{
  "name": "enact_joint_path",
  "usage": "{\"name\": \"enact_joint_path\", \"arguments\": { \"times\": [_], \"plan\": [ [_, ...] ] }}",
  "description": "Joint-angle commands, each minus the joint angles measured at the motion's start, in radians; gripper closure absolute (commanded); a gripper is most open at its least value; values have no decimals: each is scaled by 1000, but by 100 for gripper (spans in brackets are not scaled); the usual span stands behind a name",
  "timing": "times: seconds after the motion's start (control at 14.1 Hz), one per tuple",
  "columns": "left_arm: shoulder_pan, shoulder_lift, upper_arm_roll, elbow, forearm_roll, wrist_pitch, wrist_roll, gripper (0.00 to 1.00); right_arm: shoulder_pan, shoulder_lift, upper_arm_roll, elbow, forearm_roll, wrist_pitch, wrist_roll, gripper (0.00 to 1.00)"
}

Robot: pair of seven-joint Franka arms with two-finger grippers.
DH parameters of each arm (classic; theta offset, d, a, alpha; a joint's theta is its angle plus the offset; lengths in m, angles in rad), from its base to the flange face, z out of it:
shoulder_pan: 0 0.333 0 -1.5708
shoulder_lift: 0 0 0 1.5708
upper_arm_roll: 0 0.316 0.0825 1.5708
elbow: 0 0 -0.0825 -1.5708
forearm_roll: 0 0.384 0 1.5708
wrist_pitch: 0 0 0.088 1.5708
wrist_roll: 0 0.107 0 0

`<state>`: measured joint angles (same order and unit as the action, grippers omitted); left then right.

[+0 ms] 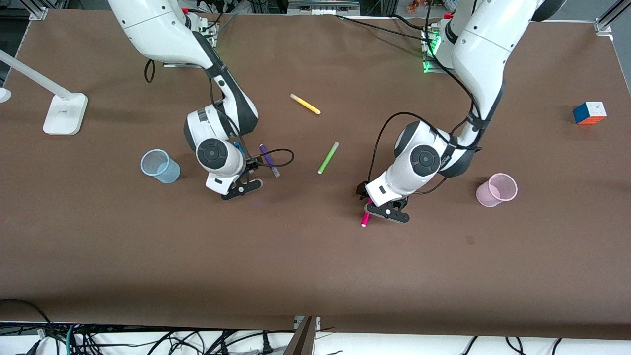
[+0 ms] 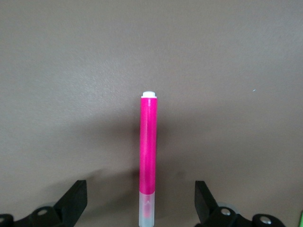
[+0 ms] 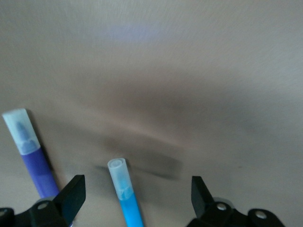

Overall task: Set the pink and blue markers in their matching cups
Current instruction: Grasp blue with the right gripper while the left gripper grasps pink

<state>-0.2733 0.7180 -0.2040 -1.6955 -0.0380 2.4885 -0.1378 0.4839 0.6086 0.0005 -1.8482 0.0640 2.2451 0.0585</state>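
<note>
Brown table [image 1: 305, 256] — pink marker [image 2: 147, 156] between open left gripper [image 2: 141, 201] fingers.

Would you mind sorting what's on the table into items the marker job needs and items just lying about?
Needed: pink marker, blue marker, pink cup, blue cup.
Lying about: purple pen, green pen, yellow pen, puzzle cube, white lamp base.

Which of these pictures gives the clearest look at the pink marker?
The left wrist view: the pink marker lies along the middle of the picture, pale cap included, between the open left gripper fingers. In the front view only its tip peeks out beneath that gripper. The right wrist view misses it.
</note>
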Motion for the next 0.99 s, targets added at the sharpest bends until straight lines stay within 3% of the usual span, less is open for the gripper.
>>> {"name": "enact_joint_path", "arguments": {
  "times": [0.0,0.14,0.21,0.35,0.42,0.57,0.78,0.92],
  "plan": [
    [-21,27,12,16,32,6,-8,0,22,-18,-7,-36,11,28,-8,29],
    [-26,28,12,16,107,6,-8,1,32,-12,-7,-36,10,34,-11,62],
    [-26,29,12,16,150,4,-6,11,35,-4,-7,-36,10,39,-11,71],
    [-27,29,11,16,178,4,-8,52,35,-1,-7,-34,10,45,-11,96],
    [-29,29,11,16,178,4,-6,63,35,-3,-7,-31,10,45,-15,100],
    [-32,44,9,14,179,3,-9,61,26,-56,-16,-22,11,33,-84,100],
    [-37,41,11,17,179,3,-2,96,10,-162,-97,7,19,-66,-361,100],
    [-35,29,12,17,196,-3,7,100,-7,-216,-126,39,20,-183,-529,100]
  ]
}}
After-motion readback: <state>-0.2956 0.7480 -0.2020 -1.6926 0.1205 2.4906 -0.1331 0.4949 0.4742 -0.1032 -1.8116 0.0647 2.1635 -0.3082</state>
